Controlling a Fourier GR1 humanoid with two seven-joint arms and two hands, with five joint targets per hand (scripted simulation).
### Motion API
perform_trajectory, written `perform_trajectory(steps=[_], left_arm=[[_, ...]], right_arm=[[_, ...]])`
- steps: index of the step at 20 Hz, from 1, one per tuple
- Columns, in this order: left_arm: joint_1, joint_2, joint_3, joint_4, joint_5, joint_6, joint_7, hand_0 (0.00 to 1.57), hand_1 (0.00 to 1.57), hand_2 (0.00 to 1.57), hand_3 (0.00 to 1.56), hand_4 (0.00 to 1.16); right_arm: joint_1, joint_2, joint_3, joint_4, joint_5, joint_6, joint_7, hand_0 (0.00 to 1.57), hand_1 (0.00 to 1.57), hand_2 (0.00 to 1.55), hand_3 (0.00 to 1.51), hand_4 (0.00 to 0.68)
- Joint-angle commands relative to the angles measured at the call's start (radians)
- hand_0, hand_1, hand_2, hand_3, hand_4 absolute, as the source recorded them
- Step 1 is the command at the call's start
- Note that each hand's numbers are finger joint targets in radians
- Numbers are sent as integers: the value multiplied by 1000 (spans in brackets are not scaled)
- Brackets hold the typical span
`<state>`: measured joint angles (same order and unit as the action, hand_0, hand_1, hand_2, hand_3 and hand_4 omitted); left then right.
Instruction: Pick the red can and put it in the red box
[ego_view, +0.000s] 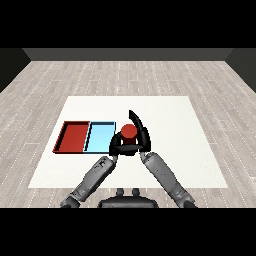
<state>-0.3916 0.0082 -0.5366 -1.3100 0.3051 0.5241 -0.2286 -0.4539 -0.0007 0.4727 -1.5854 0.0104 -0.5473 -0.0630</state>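
Note:
The red can (128, 131) stands upright just right of the light blue tray (98, 138). My right hand (143, 136) arcs around the can's right side, its fingers curled round the can and one fingertip pointing up past the can's far side. My left hand (115, 145) is at the can's lower left, over the light blue tray's right edge, fingers wrapped round the can's lower part. The red tray (73, 137) lies left of the light blue one, with nothing in it. The can's lower part is hidden by the hands.
The two trays lie side by side at the left middle of the white table (170, 115). Grey wooden floor surrounds the table on all sides.

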Motion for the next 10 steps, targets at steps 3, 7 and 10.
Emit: perform_trajectory(steps=[3, 7, 10], left_arm=[[55, -5, -9, -84, -69, -7, 11, 1571, 1571, 1571, 1496, 1139], [54, -4, 16, -105, -73, -13, 51, 1571, 1571, 1571, 1488, 1137], [30, -8, -19, -55, -54, 38, 16, 1571, 1571, 1571, 1481, 1140]], right_arm=[[43, 1, -29, -23, 60, 15, 23, 0, 0, 0, 0, 0], [64, 1, -16, -12, 2, 7, -66, 0, 0, 0, 0, 0], [108, -12, -96, -177, -17, 82, 0, 0, 0, 0, 0, 0]])
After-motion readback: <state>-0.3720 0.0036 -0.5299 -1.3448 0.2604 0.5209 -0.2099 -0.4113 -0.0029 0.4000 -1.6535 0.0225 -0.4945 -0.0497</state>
